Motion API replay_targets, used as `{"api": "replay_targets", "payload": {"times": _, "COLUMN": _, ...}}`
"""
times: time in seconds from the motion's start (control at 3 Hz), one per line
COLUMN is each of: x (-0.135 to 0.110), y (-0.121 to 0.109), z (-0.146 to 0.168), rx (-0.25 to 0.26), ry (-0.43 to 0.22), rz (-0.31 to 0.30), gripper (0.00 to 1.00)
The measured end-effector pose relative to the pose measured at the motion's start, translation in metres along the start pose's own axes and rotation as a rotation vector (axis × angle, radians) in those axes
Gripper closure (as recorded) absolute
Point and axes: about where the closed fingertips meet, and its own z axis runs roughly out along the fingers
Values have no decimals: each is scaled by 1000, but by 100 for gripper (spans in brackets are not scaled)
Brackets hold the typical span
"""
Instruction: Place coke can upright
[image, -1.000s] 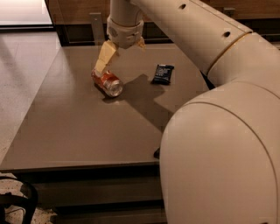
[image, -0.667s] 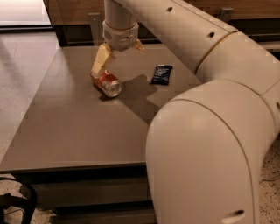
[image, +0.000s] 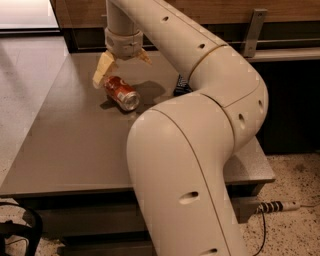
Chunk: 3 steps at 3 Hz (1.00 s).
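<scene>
The coke can (image: 121, 92), red-orange with a silver end, lies on its side on the grey table (image: 75, 145), its silver end facing the front right. My gripper (image: 123, 65) hangs just above and behind the can, pointing down. Its two cream fingers are spread apart: the left fingertip (image: 101, 72) reaches down beside the can's far left end, and the right one (image: 144, 57) is higher and off to the right. The gripper is open and holds nothing.
A flat dark snack packet (image: 180, 86) lies on the table right of the can, partly hidden by my arm (image: 200, 150), which fills the middle and right of the view. A wooden wall runs behind the table. A cable and power strip (image: 277, 206) lie on the floor at the right.
My arm's elbow has swung left and uncovers more of the right of the view. The gripper stays over the can, and the can still lies in the same spot.
</scene>
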Motion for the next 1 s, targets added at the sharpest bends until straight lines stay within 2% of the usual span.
{"api": "replay_targets", "payload": {"times": 0.33, "x": -20, "y": 6, "z": 8, "rx": -46, "ry": -43, "rz": 14, "gripper": 0}}
{"api": "replay_targets", "payload": {"times": 0.67, "x": -26, "y": 7, "z": 11, "rx": -46, "ry": -61, "rz": 14, "gripper": 0}}
{"api": "replay_targets", "payload": {"times": 1.0, "x": -11, "y": 5, "z": 7, "rx": -42, "ry": -41, "rz": 23, "gripper": 0}}
